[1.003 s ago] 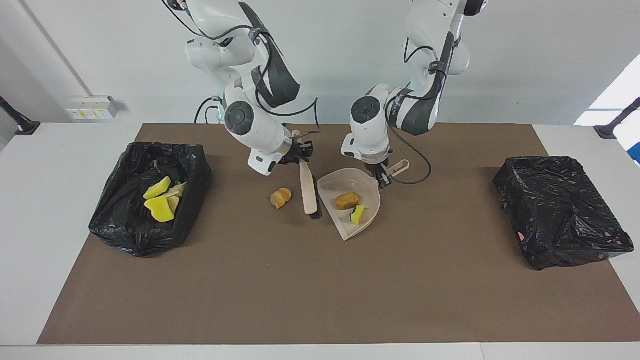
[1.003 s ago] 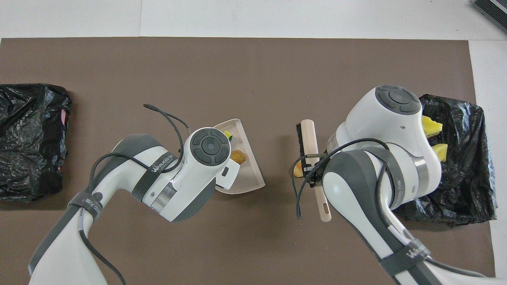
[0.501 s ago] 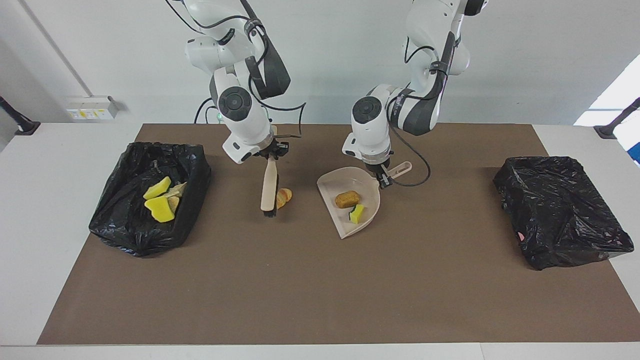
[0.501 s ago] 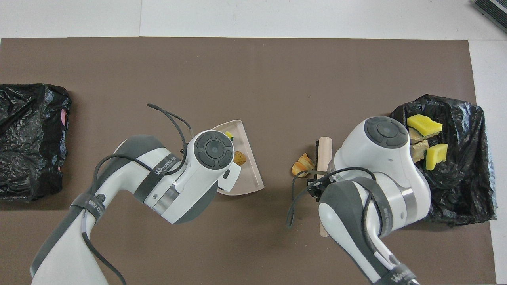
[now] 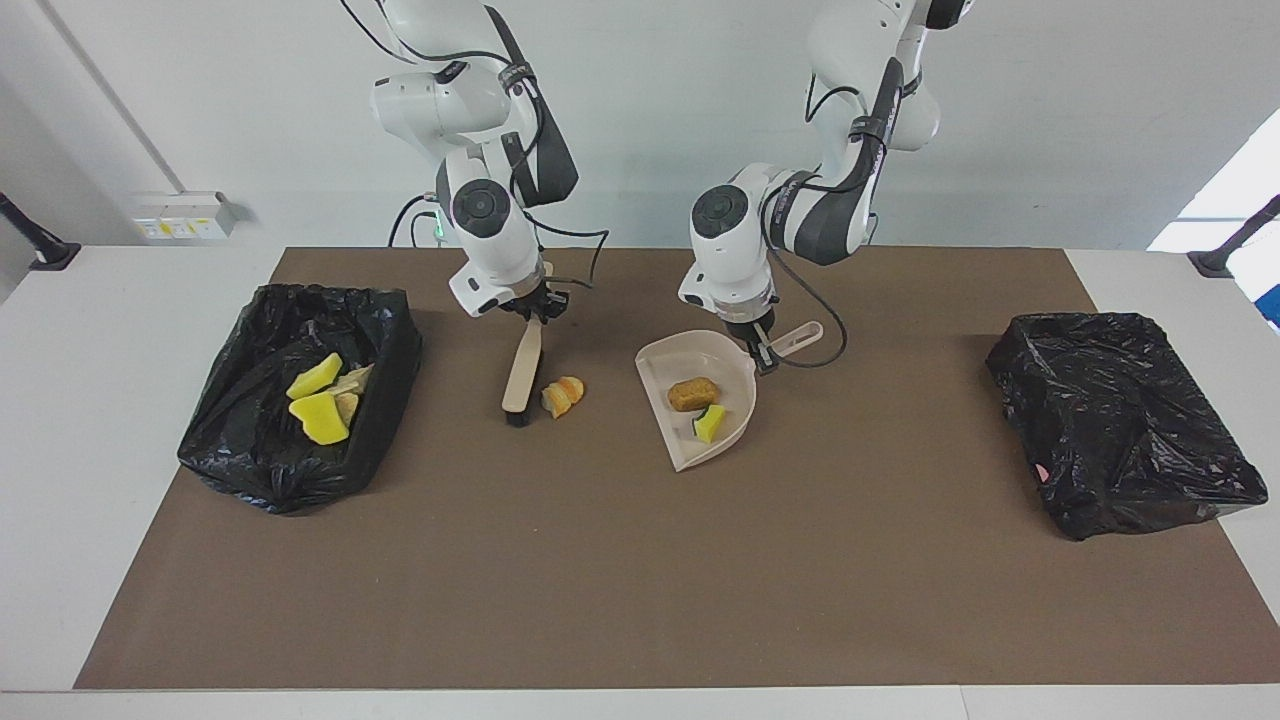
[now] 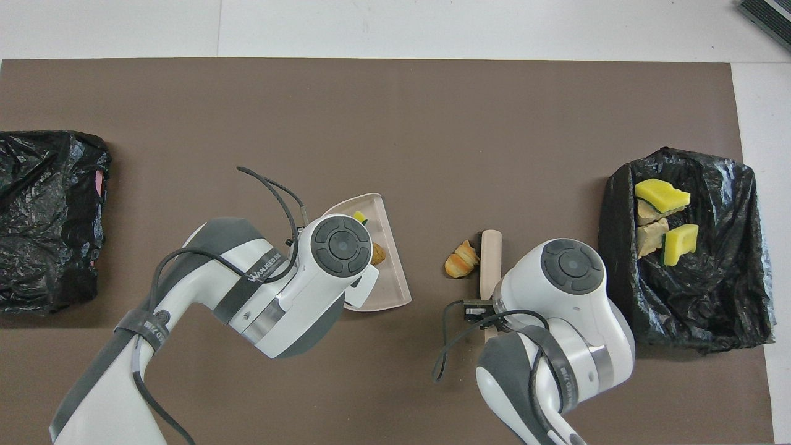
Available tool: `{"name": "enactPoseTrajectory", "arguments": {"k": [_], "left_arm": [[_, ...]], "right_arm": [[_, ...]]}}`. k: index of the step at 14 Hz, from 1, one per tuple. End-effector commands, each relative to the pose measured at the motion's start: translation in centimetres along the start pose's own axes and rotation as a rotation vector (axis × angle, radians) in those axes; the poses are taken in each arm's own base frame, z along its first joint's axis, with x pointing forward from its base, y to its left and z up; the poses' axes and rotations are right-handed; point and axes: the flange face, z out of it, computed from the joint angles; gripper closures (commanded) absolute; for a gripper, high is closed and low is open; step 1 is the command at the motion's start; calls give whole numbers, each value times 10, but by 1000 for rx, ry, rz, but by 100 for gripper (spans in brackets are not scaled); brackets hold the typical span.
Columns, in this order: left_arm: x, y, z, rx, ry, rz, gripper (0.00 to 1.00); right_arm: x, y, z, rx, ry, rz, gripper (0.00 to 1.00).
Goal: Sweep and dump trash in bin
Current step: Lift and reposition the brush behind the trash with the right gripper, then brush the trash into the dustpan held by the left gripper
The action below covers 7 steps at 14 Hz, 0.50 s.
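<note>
One tan lump [image 5: 562,395] remains unswept beside the dustpan [image 5: 737,425]; the brush [image 5: 522,367], clamped in the right gripper [image 5: 533,309], has been swung round it, bristles apparently touching. Dustpan handle gripped by left gripper [image 5: 762,356].

Table [image 5: 120,330]: white top, largely covered by a brown mat [image 5: 640,580]. Wall [image 5: 1050,120]: plain, pale grey-white, seen above the table's edge. Socket strip [image 5: 185,215]: mounted low on the wall, toward the right arm's end. Black clamp arms [image 5: 35,240] were noted at both table ends. Bright daylight [image 5: 1230,190] was admitted at the left arm's end.
</note>
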Motion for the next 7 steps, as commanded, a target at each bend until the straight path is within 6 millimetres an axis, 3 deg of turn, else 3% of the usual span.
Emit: {"name": "enactPoseTrajectory", "arguments": {"k": [1, 2, 3, 7], "left_arm": [[-6, 9, 2, 20, -2, 30, 100], [-6, 9, 2, 21, 0, 30, 100], [-6, 8, 2, 21, 1, 29, 100], [-6, 5, 3, 26, 13, 25, 100]], "right_arm": [[6, -34, -1, 112, -14, -79, 100], [0, -57, -4, 177, 3, -100, 100], [-2, -68, -1, 220, 7, -95, 100], [-3, -64, -8, 291, -25, -104, 100]]}}
